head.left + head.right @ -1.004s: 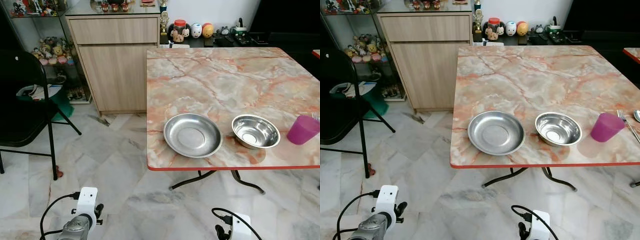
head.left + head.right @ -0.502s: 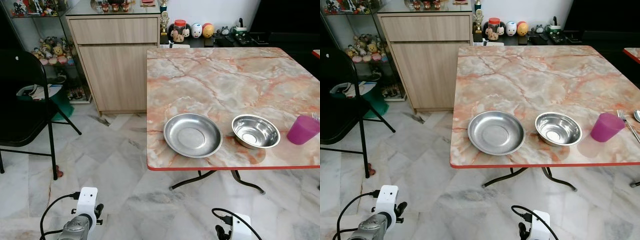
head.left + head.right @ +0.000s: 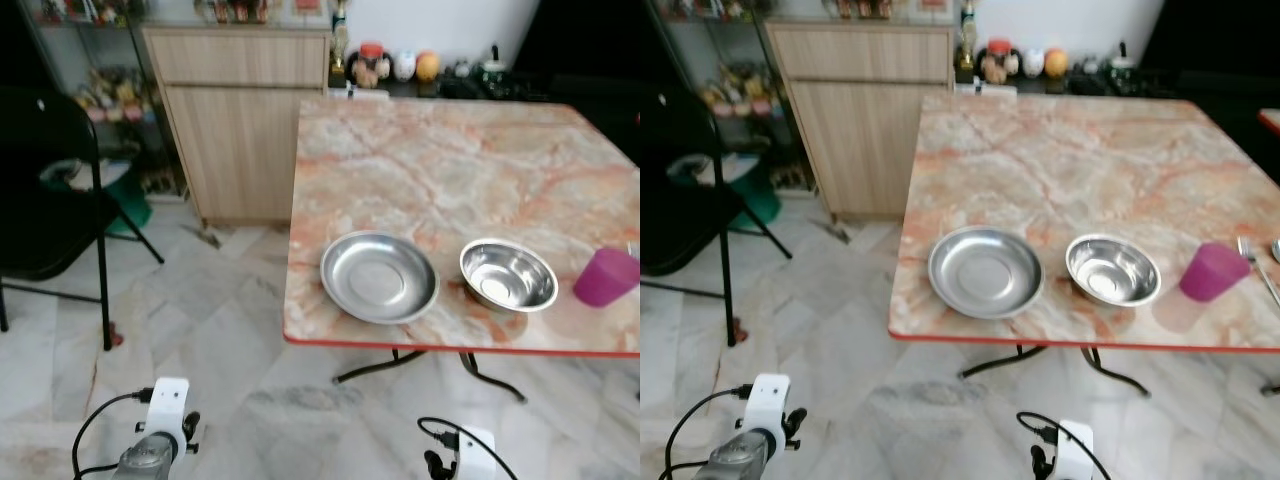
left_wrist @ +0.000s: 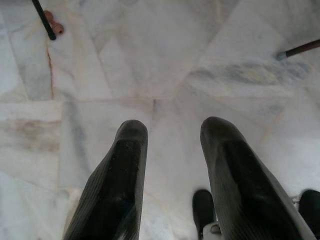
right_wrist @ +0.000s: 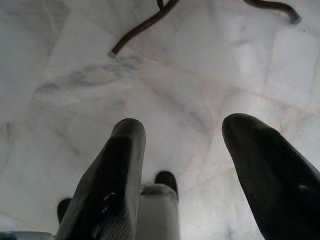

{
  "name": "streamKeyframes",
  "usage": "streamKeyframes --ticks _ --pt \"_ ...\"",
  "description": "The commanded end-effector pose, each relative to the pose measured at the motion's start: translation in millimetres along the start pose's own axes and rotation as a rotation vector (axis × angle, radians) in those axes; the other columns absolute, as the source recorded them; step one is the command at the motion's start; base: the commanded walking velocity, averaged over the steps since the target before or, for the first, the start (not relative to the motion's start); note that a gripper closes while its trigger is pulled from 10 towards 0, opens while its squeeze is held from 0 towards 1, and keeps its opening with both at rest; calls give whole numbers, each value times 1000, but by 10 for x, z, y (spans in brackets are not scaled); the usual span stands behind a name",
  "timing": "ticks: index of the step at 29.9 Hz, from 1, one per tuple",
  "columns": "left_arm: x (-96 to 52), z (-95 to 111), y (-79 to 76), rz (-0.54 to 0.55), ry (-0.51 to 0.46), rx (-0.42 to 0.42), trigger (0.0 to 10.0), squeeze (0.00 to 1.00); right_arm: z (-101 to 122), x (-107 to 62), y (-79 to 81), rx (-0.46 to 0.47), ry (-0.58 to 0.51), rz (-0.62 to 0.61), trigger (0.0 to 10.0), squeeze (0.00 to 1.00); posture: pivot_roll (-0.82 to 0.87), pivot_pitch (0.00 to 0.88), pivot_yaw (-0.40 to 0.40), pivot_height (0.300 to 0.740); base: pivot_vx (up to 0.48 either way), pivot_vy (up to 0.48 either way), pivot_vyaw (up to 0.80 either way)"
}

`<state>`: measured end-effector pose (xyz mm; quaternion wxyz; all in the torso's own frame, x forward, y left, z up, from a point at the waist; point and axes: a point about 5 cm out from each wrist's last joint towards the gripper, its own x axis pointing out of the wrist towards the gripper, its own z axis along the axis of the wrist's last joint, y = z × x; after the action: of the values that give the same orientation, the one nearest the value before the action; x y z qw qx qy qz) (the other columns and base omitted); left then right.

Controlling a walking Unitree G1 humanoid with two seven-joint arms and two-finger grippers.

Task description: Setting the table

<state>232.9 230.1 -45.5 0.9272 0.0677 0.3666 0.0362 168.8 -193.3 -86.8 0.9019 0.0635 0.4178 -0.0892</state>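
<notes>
Both arms hang low over the floor (image 4: 165, 65), a pale marble tile. The left gripper (image 4: 170, 130) points down at the tiles with its two black fingers (image 4: 127, 165) spread apart and nothing between them. The right gripper (image 5: 182, 127) hangs the same way, its fingers (image 5: 117, 165) wider apart still, also bare. A curved dark table leg (image 5: 145, 25) crosses the tiles ahead of the right gripper (a second one bends in at the far corner of that view).

From the head camera, the left wrist (image 3: 160, 425) and the right wrist (image 3: 465, 455) sit at the lower edge, well short of the table (image 3: 440, 170), a pink-veined marble top with a red rim. Near its front edge lies a steel plate (image 3: 379, 277), and just beside it on the right stands a steel bowl (image 3: 508, 274), the two apart. Further right is a purple cup (image 3: 1212, 271), and beyond it, at the edge of view, a fork (image 3: 1258, 265).

Left of the table stands a wooden cabinet (image 3: 235, 125), and left again a black folding chair (image 3: 50, 190). Small jars and figures (image 3: 395, 65) line the dark shelf behind the table (blurred, hard to tell apart).
</notes>
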Motion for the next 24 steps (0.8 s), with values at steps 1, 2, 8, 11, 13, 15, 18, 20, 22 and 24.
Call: streamKeyframes --ticks 1,2,8,11,13,15,18,20,22,24 --pt "9 6 -81 -19 2 6 10000 0 -24 -12 -65 0 7 -20 10000 0 64 0 -11 740 0 -292 0" --pt "9 6 -82 -19 2 6 10000 0 -24 -12 -64 0 7 -20 10000 0 64 0 -11 740 0 -292 0" --pt "12 27 -78 -17 -8 3 10000 0 -30 -13 -61 2 8 -18 10000 0 65 0 -12 740 0 -247 0" --pt "18 66 -65 -13 -25 2 10000 0 -31 -14 -62 2 9 -18 10000 0 67 0 -13 740 0 0 0" --pt "25 158 -11 13 -72 16 10000 0 -33 -14 -62 2 9 -19 10000 0 66 0 -12 740 0 0 0" --pt "28 280 83 57 -134 -9 10000 0 -35 -15 -65 3 10 -19 10000 0 66 0 -11 740 0 0 0" --pt "23 394 154 88 -197 -31 10000 0 -37 -16 -68 3 10 -20 10000 0 68 0 -12 740 0 0 0" --pt "12 460 213 119 -238 -37 10000 0 -38 -16 -70 2 11 -20 10000 0 70 0 -13 740 0 0 0" --pt "-12 552 311 171 -300 -40 10000 0 -39 -16 -70 1 12 -19 10000 0 70 0 -13 740 0 0 0" --pt "-48 671 415 226 -377 -37 10000 0 -40 -17 -74 1 12 -19 10000 0 71 0 -15 740 0 0 0"
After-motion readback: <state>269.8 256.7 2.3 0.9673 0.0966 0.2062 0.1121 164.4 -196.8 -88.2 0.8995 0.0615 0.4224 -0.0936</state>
